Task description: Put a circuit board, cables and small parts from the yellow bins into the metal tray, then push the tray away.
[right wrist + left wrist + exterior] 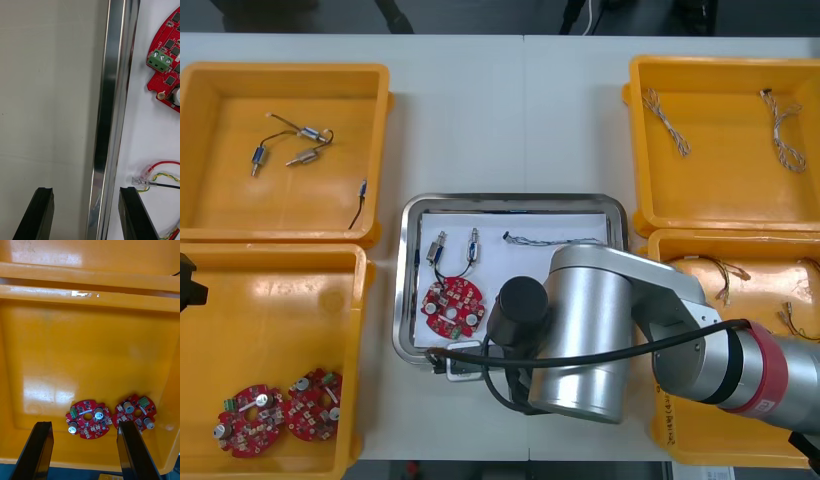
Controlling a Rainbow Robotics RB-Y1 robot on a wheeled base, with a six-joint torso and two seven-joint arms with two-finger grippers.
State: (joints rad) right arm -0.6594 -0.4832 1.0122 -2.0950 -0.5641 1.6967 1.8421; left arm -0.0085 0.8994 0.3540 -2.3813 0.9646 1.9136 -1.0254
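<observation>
Looking down from the front, I see my right arm (600, 330) stretched over the near edge of the metal tray (408, 300), which sits on the desk (510, 110) between the yellow bins (285, 70). On the tray's white inside lie a red circuit board (450, 305), two small metal parts (442, 248) and a twisted blue and white cable (552, 240).

From my right wrist, my right claw (86, 189) is released. Its fingers straddle the tray's shiny rim, one over bare desk, the other over the white inside, just beside a red and yellow cable (165, 165).

From my left wrist, my left claw (84, 425) is released too, grasping nothing. It hangs above two circuit boards (89, 419) lying side by side in the near left bin (75, 345).
</observation>
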